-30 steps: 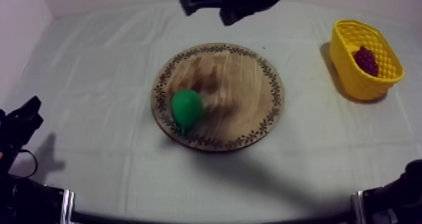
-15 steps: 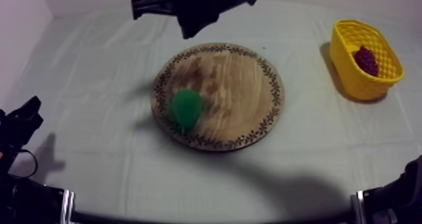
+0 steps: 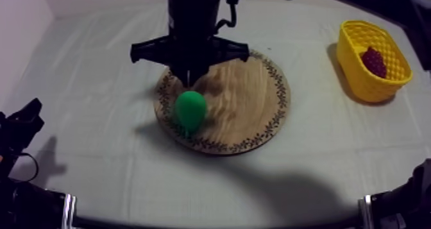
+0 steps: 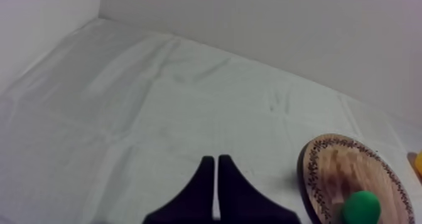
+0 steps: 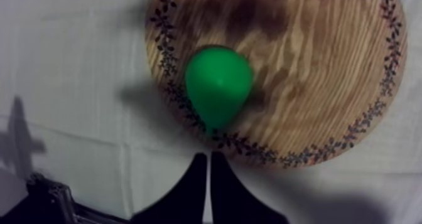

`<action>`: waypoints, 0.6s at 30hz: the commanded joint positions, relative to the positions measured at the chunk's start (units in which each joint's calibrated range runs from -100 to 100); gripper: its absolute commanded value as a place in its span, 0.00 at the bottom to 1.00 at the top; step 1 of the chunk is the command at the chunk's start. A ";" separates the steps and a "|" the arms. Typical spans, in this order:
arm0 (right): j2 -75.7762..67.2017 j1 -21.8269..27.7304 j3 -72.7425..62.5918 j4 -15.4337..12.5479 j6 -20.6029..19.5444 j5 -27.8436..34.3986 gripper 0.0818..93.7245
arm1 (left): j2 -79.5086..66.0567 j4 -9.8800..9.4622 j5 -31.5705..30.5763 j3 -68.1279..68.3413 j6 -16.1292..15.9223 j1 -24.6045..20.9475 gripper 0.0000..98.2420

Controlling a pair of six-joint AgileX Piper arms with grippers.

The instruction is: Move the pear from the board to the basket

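A green pear lies on the left part of the round wooden board at mid-table. My right arm reaches in from the upper right, and my right gripper hangs just above the pear's far side, apart from it. In the right wrist view its fingers lie together as a narrow wedge short of the pear, with the board beyond. My left gripper rests at the table's left edge, shut on nothing. The yellow basket stands at the far right.
A dark red toy fruit lies inside the basket. The left wrist view looks across bare cloth toward the board and pear. A wall borders the table's far and left sides.
My right arm has swung down from the table's far edge and now hangs over the board's left part, right above the pear. The pear, the basket and the left arm have stayed put.
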 commanded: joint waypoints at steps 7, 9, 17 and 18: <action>3.90 0.94 -3.30 -0.79 -2.17 0.21 0.05 | 0.00 0.02 -0.01 0.00 0.01 0.02 0.00; 4.35 1.04 -3.39 -0.71 -2.42 0.18 0.14 | 0.00 0.02 -0.01 0.00 0.01 0.02 0.00; 4.90 0.97 -3.41 -0.33 -2.25 0.13 0.64 | 0.00 0.02 -0.01 0.00 0.01 0.02 0.00; 4.90 0.95 -3.35 -0.29 -2.19 0.13 0.67 | 0.00 0.02 -0.01 0.00 0.01 0.02 0.00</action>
